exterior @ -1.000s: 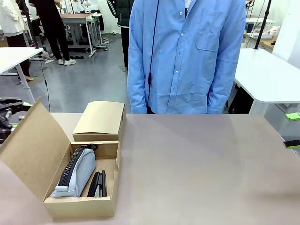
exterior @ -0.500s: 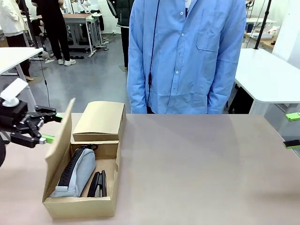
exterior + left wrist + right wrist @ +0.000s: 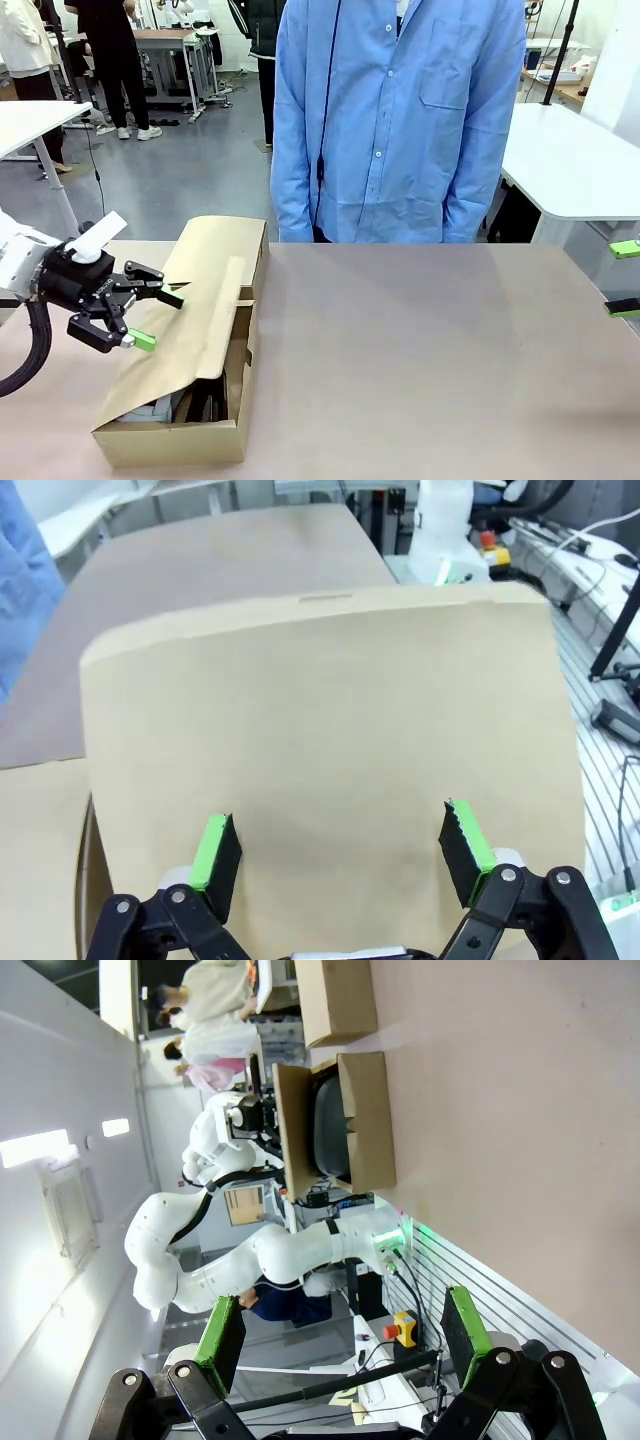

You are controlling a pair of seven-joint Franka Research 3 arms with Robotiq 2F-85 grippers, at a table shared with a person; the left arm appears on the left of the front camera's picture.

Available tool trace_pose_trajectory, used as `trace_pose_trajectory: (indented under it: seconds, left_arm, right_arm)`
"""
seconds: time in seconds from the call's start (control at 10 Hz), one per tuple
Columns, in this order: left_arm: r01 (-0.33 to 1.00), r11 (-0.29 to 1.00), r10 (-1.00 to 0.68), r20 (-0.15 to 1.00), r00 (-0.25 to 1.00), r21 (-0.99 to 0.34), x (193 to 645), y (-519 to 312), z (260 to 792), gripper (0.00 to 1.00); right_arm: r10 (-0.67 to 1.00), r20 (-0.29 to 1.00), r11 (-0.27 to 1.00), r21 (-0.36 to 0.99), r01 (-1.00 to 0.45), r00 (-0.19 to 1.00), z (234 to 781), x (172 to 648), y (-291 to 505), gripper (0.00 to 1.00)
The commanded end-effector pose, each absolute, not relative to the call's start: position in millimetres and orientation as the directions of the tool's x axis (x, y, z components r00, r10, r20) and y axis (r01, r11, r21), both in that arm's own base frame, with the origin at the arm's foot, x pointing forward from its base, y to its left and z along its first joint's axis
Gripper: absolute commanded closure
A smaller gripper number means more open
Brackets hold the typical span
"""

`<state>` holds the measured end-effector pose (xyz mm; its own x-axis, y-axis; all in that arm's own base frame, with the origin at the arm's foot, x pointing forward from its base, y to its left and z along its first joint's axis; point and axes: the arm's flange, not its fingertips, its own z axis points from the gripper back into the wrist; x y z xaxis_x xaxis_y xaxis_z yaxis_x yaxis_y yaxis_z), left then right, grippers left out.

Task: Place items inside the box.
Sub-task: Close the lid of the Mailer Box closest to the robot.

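The half-lowered lid [image 3: 195, 330] of the box [image 3: 170, 440], over the items, is met at three o'clock of the spread, empty left gripper [image 3: 158, 318]; the right gripper [image 3: 340, 1335], likewise spread, stands well apart.

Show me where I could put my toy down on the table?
The big bare stretch of table right of the box, up to the person's shirt, is free. The left side is crowded: the left gripper, fingers open, pushes the box's lid down, and a second box sits behind.
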<state>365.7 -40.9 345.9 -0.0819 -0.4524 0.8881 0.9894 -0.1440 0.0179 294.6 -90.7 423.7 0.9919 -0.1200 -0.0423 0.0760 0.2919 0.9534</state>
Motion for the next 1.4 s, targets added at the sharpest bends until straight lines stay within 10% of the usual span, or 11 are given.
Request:
trace_pose_trajectory:
  seconds: [0.0,1.3]
  left_arm:
    - [0.985,-0.166,-0.484,0.867,-0.12,0.044,215,-61,317,0.0]
    - [0.978,-0.169,-0.539,0.819,-0.196,0.123,207,-84,280,0.0]
  right_arm:
    - [-0.13,-0.043,0.281,0.957,0.078,0.991,427,296,-91,0.0]
    - [-0.13,-0.043,0.281,0.957,0.078,0.991,427,296,-91,0.0]
